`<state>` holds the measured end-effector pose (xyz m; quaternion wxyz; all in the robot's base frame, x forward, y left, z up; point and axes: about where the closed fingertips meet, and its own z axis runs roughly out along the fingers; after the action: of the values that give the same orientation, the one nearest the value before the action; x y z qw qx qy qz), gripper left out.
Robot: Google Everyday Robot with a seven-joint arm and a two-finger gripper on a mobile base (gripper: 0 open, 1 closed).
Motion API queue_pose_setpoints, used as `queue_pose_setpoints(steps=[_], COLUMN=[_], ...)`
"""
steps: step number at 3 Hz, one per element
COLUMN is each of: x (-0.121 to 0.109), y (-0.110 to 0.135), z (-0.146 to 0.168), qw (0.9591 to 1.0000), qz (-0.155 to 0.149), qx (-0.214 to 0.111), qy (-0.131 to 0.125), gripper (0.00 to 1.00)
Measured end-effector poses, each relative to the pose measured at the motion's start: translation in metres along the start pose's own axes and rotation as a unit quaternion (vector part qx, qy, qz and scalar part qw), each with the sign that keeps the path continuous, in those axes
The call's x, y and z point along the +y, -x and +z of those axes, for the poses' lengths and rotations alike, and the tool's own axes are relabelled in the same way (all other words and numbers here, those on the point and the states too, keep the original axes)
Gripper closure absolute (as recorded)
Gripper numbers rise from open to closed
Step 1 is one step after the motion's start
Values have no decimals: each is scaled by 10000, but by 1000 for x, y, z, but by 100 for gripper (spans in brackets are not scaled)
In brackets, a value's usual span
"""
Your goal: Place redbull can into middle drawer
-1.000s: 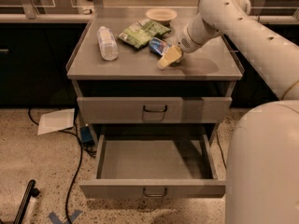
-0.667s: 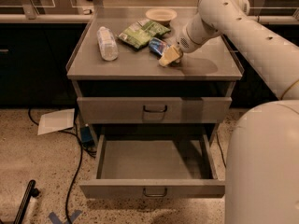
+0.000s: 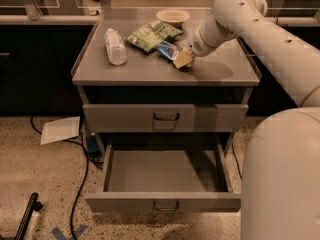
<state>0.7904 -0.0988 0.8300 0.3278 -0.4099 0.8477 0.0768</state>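
Observation:
The redbull can (image 3: 168,49), blue and silver, lies on its side on the grey cabinet top (image 3: 150,69), just right of the green snack bags. My gripper (image 3: 182,58) is low on the top, right beside the can's right end, touching or nearly touching it. The middle drawer (image 3: 162,202) is pulled wide open below, and its grey inside is empty. The drawer front above it (image 3: 165,117) is closed.
A clear water bottle (image 3: 115,46) lies at the left of the top. Green snack bags (image 3: 151,34) and a shallow bowl (image 3: 172,17) sit towards the back. Cables, a paper sheet (image 3: 60,129) and a dark pole (image 3: 27,216) are on the floor at left. My white base (image 3: 280,179) fills the lower right.

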Motion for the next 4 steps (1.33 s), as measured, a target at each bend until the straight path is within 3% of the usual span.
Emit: queue_pose_setpoints(steps=[1, 2, 3, 4], x=[0, 13, 37, 69], y=[0, -8, -36, -63], z=[0, -18, -64, -117], qw=[10000, 9995, 9979, 9974], qz=[-1, -164, -204, -175], qx=[1, 122, 281, 262], qy=[1, 230, 541, 654], gripper=[100, 100, 100, 100])
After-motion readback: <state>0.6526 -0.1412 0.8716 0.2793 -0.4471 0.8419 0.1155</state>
